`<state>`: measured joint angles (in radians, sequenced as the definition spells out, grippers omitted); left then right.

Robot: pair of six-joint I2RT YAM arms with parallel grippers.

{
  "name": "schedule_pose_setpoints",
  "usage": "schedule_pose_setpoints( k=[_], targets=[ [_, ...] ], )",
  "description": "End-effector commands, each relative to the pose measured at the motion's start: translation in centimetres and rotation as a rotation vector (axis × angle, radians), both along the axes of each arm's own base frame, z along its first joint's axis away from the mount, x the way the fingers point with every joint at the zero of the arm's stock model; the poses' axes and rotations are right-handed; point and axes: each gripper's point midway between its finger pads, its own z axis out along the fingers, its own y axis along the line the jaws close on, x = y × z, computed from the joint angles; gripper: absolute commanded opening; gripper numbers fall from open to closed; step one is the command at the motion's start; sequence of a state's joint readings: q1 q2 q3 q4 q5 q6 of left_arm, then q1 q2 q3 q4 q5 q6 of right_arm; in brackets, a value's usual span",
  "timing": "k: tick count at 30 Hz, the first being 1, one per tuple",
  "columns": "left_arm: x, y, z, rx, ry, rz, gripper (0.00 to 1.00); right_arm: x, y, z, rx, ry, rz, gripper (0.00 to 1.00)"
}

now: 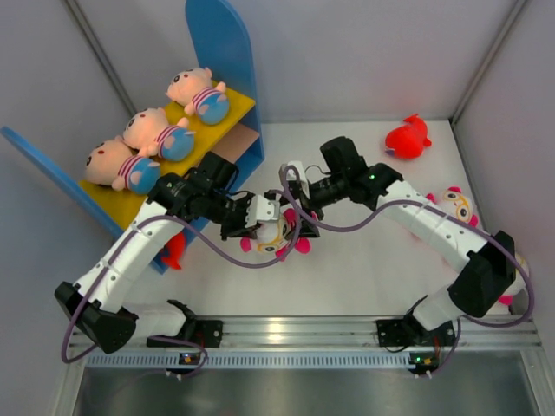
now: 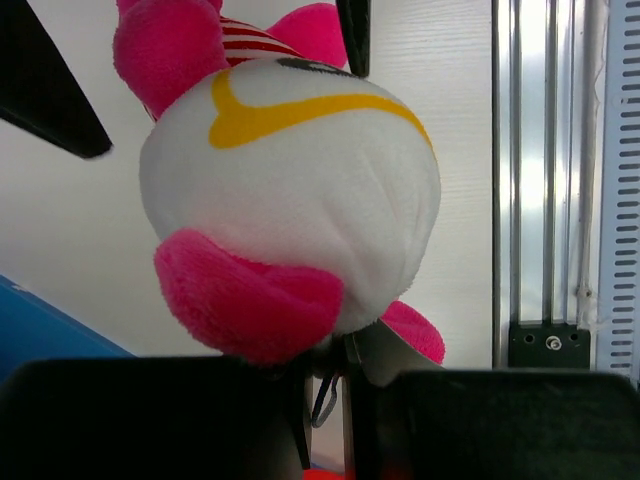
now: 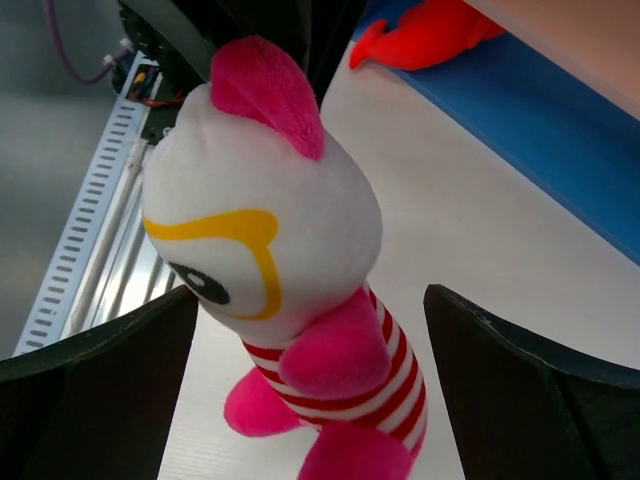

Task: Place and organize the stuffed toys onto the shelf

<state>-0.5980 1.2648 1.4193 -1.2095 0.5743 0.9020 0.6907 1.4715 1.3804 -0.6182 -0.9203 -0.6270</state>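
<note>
L jaws grip white toy (image 3: 262,205); white tabletop (image 1: 347,277), grey walls (image 1: 364,52).

Largely buried from above under both arms: white-faced plush (image 1: 276,234), legs cropped at the bottom edge of the right wrist view. Half hidden behind an arm each: red plush (image 1: 173,250) beside the shelf (image 1: 221,52), second white-faced plush (image 1: 457,204)

The bench (image 1: 364,277) is a plain white surface, closed in on three sides by pale grey wall panels (image 1: 364,52) that meet at thin metal corner posts (image 1: 486,61). Along its near edge runs a silvery aluminium rail (image 1: 329,328), catching a bright glare of light.
</note>
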Motion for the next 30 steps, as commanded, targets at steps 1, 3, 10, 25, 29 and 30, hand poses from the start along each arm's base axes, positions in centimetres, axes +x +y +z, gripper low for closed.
schedule_pose_setpoints(
  k=[1, 3, 10, 25, 29, 30],
  targets=[
    [-0.8, -0.3, 2.4, -0.059, -0.068, -0.072, 0.0, -2.1, 2.0, 1.9, 0.074, 0.011, 0.129, 0.96],
    [-0.6, -0.3, 2.6, -0.061, -0.079, -0.075, 0.0, -3.0, 2.9, 1.6, 0.084, 0.074, 0.15, 0.93],
    [1.3, 0.9, 2.1, 0.028, -0.144, -0.014, 0.0, -0.3, 5.5, 1.7, 0.138, 0.161, -0.1, 0.32],
    [5.1, 4.4, 9.1, -0.039, -0.449, 0.344, 0.76, 10.2, 0.3, 0.2, 0.276, 0.867, -0.917, 0.0],
    [3.0, 5.1, 10.9, -0.107, -0.504, 0.31, 0.82, 10.9, -0.1, 2.8, 0.476, 1.066, -1.009, 0.0],
    [2.7, 5.1, 10.7, -0.109, -0.508, 0.297, 0.85, 10.7, -0.1, 2.6, 0.505, 1.107, -1.01, 0.0]
  ],
)
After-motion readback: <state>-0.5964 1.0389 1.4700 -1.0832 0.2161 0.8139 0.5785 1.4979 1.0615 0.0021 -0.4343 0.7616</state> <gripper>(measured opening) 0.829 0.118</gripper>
